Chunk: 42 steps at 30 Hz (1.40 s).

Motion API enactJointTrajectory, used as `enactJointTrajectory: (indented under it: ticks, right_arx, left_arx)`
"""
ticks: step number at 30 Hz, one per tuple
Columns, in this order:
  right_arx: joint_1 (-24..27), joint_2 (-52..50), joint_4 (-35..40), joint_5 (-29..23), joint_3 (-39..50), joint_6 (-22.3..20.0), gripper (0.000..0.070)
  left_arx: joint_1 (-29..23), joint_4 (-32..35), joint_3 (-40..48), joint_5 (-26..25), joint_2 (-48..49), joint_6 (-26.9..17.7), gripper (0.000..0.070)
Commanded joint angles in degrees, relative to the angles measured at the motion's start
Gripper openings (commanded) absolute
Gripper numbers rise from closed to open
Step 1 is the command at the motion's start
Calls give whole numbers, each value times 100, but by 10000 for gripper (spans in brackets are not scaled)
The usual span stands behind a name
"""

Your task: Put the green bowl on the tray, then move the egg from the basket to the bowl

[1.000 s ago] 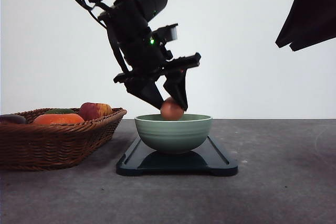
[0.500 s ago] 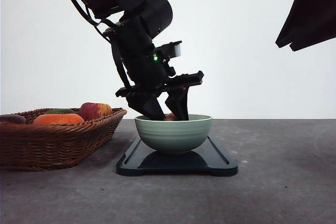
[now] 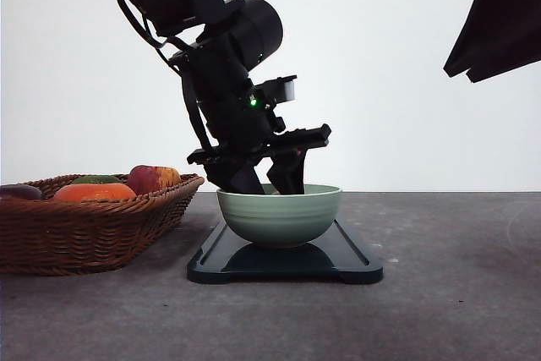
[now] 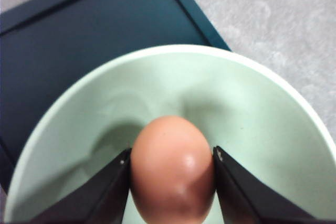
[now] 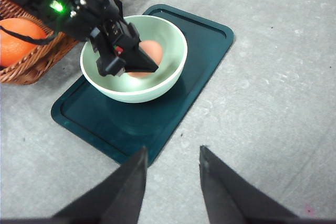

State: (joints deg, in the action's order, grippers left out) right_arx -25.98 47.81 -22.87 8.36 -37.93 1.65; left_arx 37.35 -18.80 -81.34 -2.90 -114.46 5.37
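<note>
Front cam sits low, near counter point(image 3: 439, 310) height, facing forward, side-on to the green bowl point(image 3: 280, 214) on the tray point(image 3: 355, 264). Left wrist cam is very close, looking down into the bowl. Right wrist cam is high and farther back, looking down. All three share bowl and tray.

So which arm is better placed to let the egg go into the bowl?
The left. Its gripper is already down inside the green bowl, fingers clamped on the egg. The right gripper hangs open above the table, off the tray.
</note>
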Motion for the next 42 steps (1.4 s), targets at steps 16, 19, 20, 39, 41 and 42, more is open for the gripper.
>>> enactJointTrajectory:
  ticks: [16, 19, 20, 39, 41, 42]
  right_arx:
    - [-42, 39, 28, 4, -28, -35, 195]
    - [-42, 39, 9, 4, -28, -35, 195]
    - [-42, 39, 6, 4, -28, -35, 195]
    - [-42, 39, -75, 4, -28, -37, 195]
    - [-42, 39, -79, 4, -28, -37, 195]
    - [-42, 39, -81, 4, -28, -37, 195]
  left_arx:
    - [94, -654, -544, 14, -150, 21, 356]
    - [64, -1187, -970, 15, -149, 12, 356]
    - [53, -1370, -1129, 15, -145, 10, 356]
    - [-322, -1847, -293, 13, 1983, -151, 351]
    - [-431, -1743, 77, 15, 2357, -142, 351]
    - [-482, -1686, 257, 15, 2534, -127, 351]
